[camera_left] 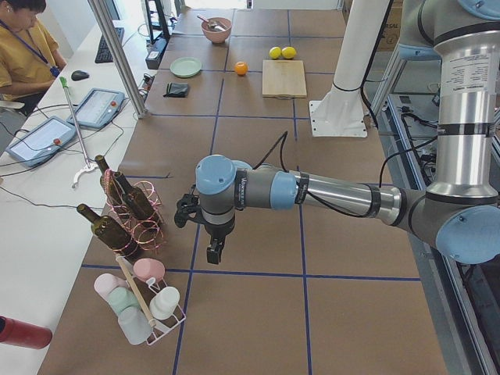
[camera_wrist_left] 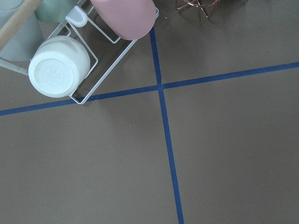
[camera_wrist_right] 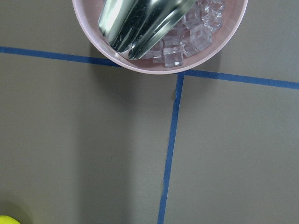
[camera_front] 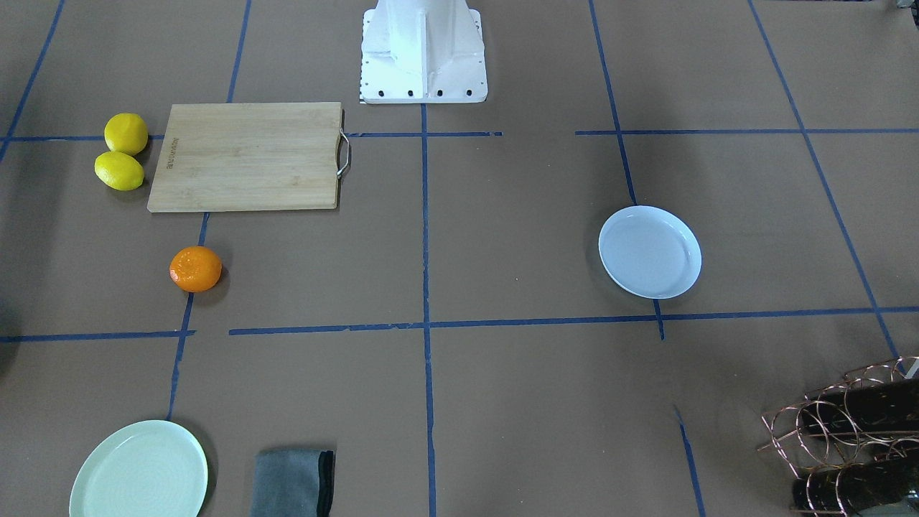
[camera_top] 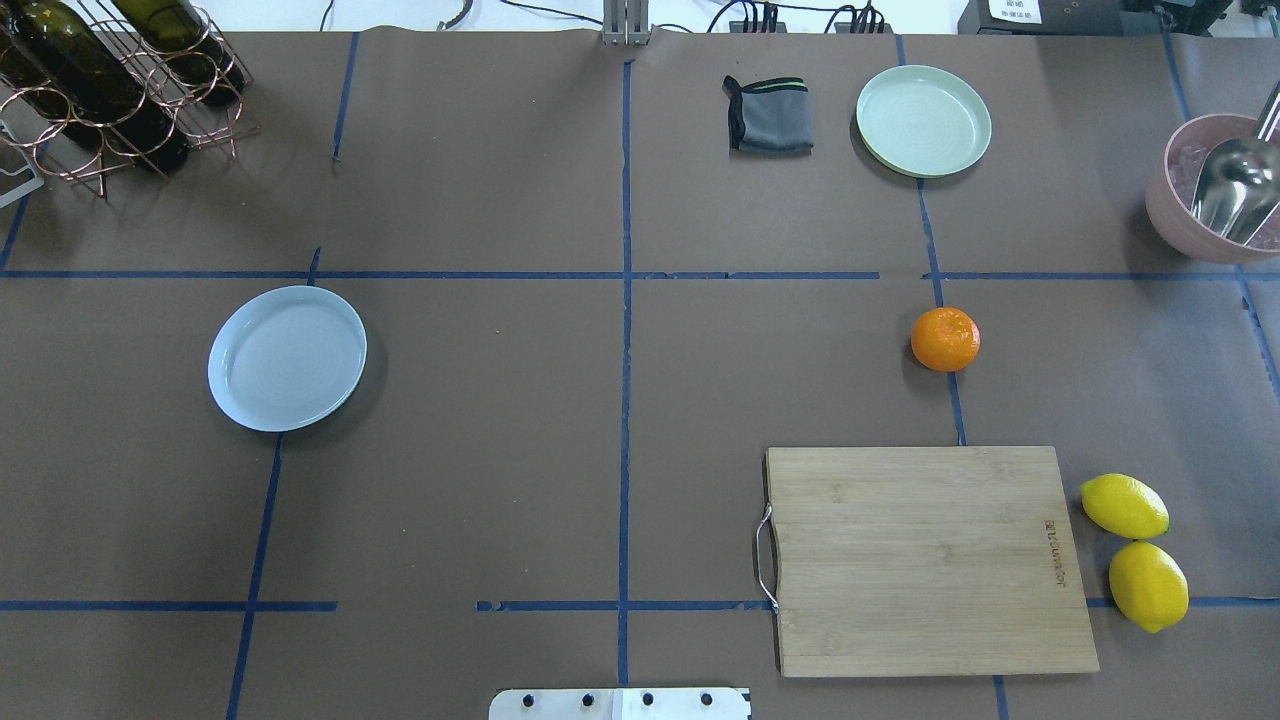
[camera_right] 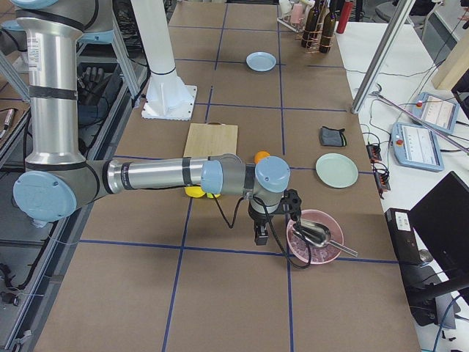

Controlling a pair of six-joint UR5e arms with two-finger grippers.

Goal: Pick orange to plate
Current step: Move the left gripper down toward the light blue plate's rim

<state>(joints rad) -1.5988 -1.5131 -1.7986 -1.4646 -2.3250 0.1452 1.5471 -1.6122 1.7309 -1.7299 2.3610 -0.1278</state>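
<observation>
The orange (camera_top: 945,339) lies on the brown table just beyond the cutting board's far corner, and shows too in the front view as the orange (camera_front: 195,268). The pale bluish plate (camera_top: 287,357) sits empty on the other half of the table, far from the fruit; the plate (camera_front: 650,251) has nothing on it. My left gripper (camera_left: 215,251) hangs over the table's left end near the bottle rack. My right gripper (camera_right: 260,235) hangs at the right end beside the pink bowl. Both show only in the side views, so I cannot tell whether they are open or shut.
A wooden cutting board (camera_top: 930,558) lies near the base with two lemons (camera_top: 1135,550) beside it. A mint-green plate (camera_top: 923,120) and grey cloth (camera_top: 768,113) sit at the far edge. A pink bowl of ice with a scoop (camera_top: 1215,190), a bottle rack (camera_top: 110,80) and a cup rack (camera_left: 144,305) stand at the ends.
</observation>
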